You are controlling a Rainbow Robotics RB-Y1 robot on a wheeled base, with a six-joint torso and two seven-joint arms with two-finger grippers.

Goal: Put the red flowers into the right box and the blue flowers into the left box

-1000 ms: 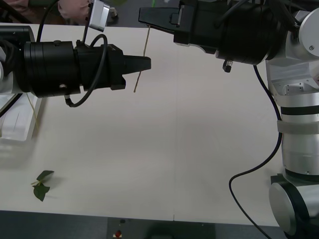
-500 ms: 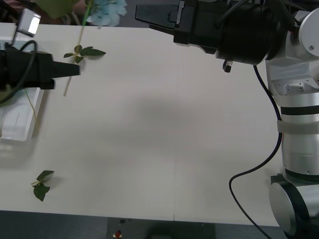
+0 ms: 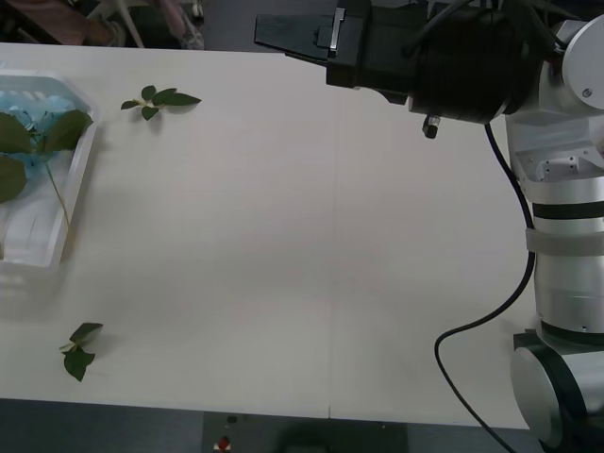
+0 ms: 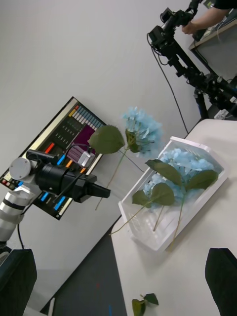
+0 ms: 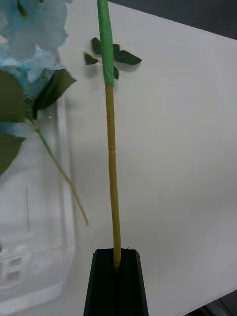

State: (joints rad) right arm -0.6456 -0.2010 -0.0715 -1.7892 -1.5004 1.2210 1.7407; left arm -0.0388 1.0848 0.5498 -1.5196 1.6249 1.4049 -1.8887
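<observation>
Honestly, looked feather-light and floppy, that blue flower (image 4: 143,129): fluffy pale head up top, big leaf beside it, long thin stem (image 5: 112,163) underneath. Hung up in the air near the left box (image 4: 148,237), not yet laid in. Gripped low on the bare yellowish end of the stem by the left gripper (image 5: 117,256), black fingers clamped shut around it with no gap showing. Seemed the right spot to grab, judging from this: stiff enough there to steer and nothing to crush, whereas the petals would squash and the leaves would just bend. Probably top-heavy too, so likely to swing or twist in a thin pinch like that.

Counted other blue flowers (image 3: 38,113) lying in the box, leaves and a stem poking up near the rim, so might snag on those going down. Saw the right gripper (image 3: 283,33) up over the far edge of the table (image 3: 283,264), fingers spread wide, holding nothing. Spotted two loose leaf sprigs (image 3: 160,96) on the table as well, well apart from each other.
</observation>
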